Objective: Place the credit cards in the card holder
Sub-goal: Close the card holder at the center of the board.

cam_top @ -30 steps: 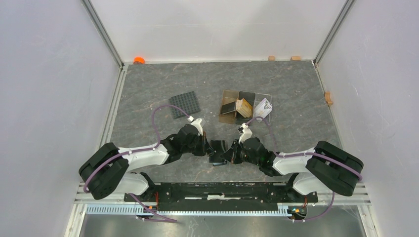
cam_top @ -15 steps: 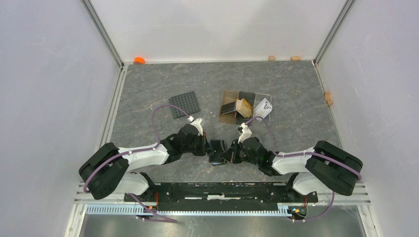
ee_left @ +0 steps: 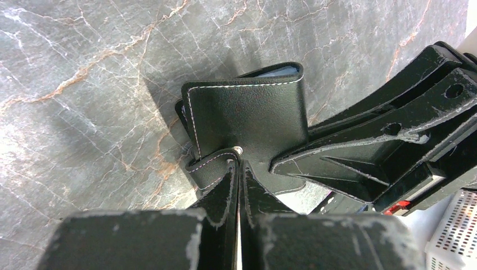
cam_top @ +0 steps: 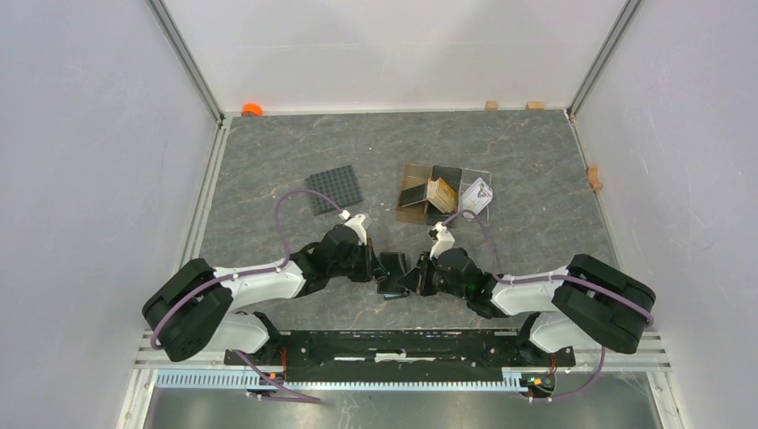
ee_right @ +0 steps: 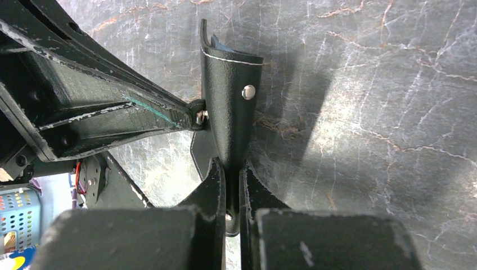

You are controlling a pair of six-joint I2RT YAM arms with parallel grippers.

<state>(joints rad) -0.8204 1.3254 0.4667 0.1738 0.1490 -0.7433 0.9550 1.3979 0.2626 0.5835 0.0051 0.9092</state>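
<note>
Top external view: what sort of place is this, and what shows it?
Likely a robot lab test cell: plain white walls on metal framing enclose a grey stone-patterned table, and the left gripper and right gripper together pinch a black card holder.

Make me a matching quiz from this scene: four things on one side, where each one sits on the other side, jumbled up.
Things
1. card holder
2. black gridded mat
3. brown compartment box
4. small orange object

Places
A. at the far left corner of the table
B. right beside the clear tray
C. pinched between the left gripper and the right gripper
D. lying flat on its own, left of the box

Pairs: 1-C, 2-D, 3-B, 4-A
</note>
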